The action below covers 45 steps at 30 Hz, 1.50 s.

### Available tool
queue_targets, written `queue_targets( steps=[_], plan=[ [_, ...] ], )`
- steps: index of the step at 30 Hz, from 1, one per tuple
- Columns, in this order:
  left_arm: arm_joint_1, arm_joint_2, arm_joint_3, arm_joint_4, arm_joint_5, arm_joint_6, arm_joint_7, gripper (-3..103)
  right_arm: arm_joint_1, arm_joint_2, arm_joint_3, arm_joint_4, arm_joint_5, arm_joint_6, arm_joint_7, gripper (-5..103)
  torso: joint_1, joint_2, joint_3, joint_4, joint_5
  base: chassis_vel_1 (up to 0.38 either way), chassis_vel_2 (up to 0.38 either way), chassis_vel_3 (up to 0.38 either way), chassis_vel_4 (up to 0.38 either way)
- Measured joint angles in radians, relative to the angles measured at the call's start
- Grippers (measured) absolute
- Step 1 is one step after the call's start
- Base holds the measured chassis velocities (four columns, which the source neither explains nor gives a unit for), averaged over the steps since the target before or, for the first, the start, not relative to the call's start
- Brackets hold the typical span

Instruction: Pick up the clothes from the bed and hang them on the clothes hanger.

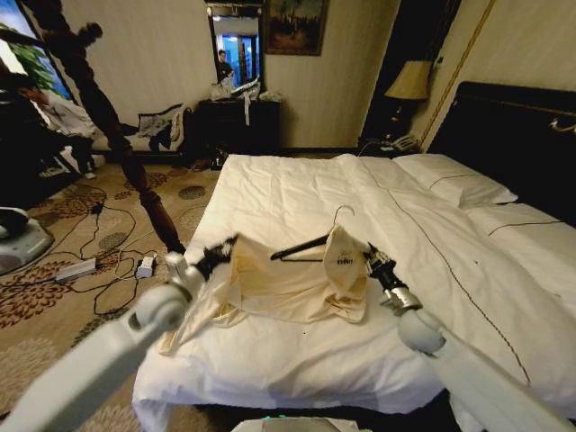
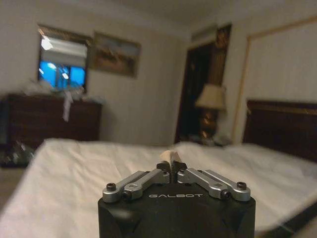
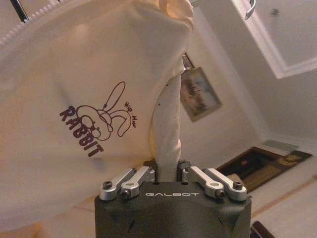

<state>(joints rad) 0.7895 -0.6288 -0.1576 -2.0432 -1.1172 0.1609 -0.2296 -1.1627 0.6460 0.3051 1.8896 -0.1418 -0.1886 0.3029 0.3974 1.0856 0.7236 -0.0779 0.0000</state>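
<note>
Shirt (image 1: 288, 279) lifted just above bed (image 1: 360, 207), stretched between both grippers. Left gripper (image 1: 219, 251) jaws pinching one edge, right gripper (image 1: 368, 259) jaws pinching the other. Hanger (image 1: 310, 241) tucked partly inside shirt, hook up.

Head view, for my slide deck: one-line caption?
Both grippers, left and right, hold the cream shirt over the bed, hanger inside.

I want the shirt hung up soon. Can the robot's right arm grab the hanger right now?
Probably not yet. The right gripper is shut on the shirt, so it has no free fingers. The hanger lies close by, partly inside the shirt, with nothing else blocking it.
</note>
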Motion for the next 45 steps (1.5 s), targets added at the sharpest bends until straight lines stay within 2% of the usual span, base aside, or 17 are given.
queue_targets(
  steps=[3, 4, 7, 9, 12, 13, 16, 18, 20, 23, 25, 27, 30, 33, 37, 45],
  plan=[
    [-0.104, 0.036, -0.018, 0.034, -0.071, 0.006, 0.001, 1, 0.052, -0.057, 0.016, 0.013, 0.104, -0.02, 0.013, 18, 0.0, 0.0, 0.0, 0.0002, -0.0002, 0.0, 0.0, 0.0, 0.0],
    [-0.104, 0.036, -0.018, 0.034, -0.071, 0.006, 0.001, 1, 0.052, -0.057, 0.016, 0.013, 0.104, -0.02, 0.013, 18, 0.0, 0.0, 0.0, 0.0002, -0.0002, 0.0, 0.0, 0.0, 0.0],
    [-0.274, 0.076, -0.011, 0.068, -0.173, 0.021, 0.004, 1, 0.157, -0.119, 0.017, 0.022, 0.201, -0.043, 0.02, 18, 0.0, 0.0, 0.0, 0.0001, 0.0, 0.0, 0.0, 0.0, 0.0],
    [-0.294, 0.08, -0.009, 0.073, -0.184, 0.023, 0.004, 1, 0.171, -0.124, 0.014, 0.022, 0.21, -0.045, 0.02, 18, 0.0, 0.0, 0.0, 0.0001, -0.0002, 0.0, 0.0, 0.0, 0.0],
    [-0.474, 0.116, 0.022, 0.107, -0.255, 0.039, 0.006, 1, 0.296, -0.172, -0.011, 0.032, 0.299, -0.078, 0.02, 18, 0.0, 0.0, 0.0, 0.0001, 0.0005, 0.0, 0.0, 0.0, 0.0],
    [-0.474, 0.116, 0.022, 0.107, -0.255, 0.039, 0.006, 1, 0.296, -0.172, -0.011, 0.032, 0.299, -0.078, 0.02, 18, 0.0, 0.0, 0.0, 0.0001, 0.0005, 0.0, 0.0, 0.0, 0.0],
    [-0.596, 0.138, 0.054, 0.129, -0.321, 0.062, -0.008, 1, 0.392, -0.21, -0.032, 0.043, 0.348, -0.091, 0.01, 18, 0.0, 0.0, 0.0, 0.0003, -0.0004, 0.0, 0.0, 0.0, 0.0],
    [-0.619, 0.148, 0.072, 0.11, -0.34, 0.081, -0.022, 1, 0.411, -0.219, -0.042, 0.046, 0.357, -0.095, 0.003, 18, 0.0, 0.0, 0.0, 0.0004, -0.0003, 0.0, 0.0, 0.0, 0.0],
    [-0.618, 0.149, 0.074, 0.106, -0.339, 0.084, -0.024, 1, 0.411, -0.219, -0.044, 0.047, 0.358, -0.095, 0.003, 18, 0.0, 0.0, 0.0, 0.0004, -0.0003, 0.0, 0.0, 0.0, 0.0],
    [-0.532, 0.141, 0.087, 0.05, -0.274, 0.112, -0.066, 1, 0.345, -0.206, -0.04, 0.058, 0.336, -0.098, 0.003, 18, 0.0, 0.0, 0.0, 0.0001, 0.0001, 0.0, 0.0, 0.0, 0.0],
    [-0.522, 0.136, 0.091, 0.045, -0.264, 0.114, -0.073, 1, 0.331, -0.203, -0.038, 0.06, 0.33, -0.098, 0.003, 18, 0.0, 0.0, 0.0, 0.0001, 0.0001, 0.0, 0.0, 0.0, 0.0],
    [-0.502, 0.1, 0.13, 0.038, -0.23, 0.122, -0.107, 1, 0.286, -0.193, -0.039, 0.066, 0.293, -0.095, 0.003, 18, 0.0, 0.0, 0.0, 0.0001, -0.0004, 0.0, 0.0, 0.0, 0.0],
    [-0.524, 0.068, 0.165, 0.047, -0.222, 0.129, -0.135, 1, 0.273, -0.179, -0.053, 0.067, 0.267, -0.093, -0.001, 18, 0.0, 0.0, 0.0, -0.0004, 0.0002, 0.0, 0.0, 0.0, 0.0],
    [-0.596, 0.023, 0.236, 0.056, -0.226, 0.154, -0.178, 1, 0.27, -0.157, -0.072, 0.059, 0.231, -0.092, -0.02, 18, 0.0, 0.0, 0.0, 0.0004, 0.0002, 0.0, 0.0, 0.0, 0.0],
    [-0.644, -0.005, 0.306, 0.056, -0.229, 0.167, -0.196, 1, 0.271, -0.145, -0.082, 0.056, 0.216, -0.094, -0.028, 18, 0.0, 0.0, 0.0, -0.0003, 0.0003, 0.0, 0.0, 0.0, 0.0],
    [-0.691, -0.033, 0.393, 0.054, -0.227, 0.18, -0.214, 1, 0.277, -0.141, -0.099, 0.081, 0.226, -0.112, -0.041, 18, 0.0, 0.0, 0.0, 0.0004, 0.0, 0.0, 0.0, 0.0, 0.0]
  ],
)
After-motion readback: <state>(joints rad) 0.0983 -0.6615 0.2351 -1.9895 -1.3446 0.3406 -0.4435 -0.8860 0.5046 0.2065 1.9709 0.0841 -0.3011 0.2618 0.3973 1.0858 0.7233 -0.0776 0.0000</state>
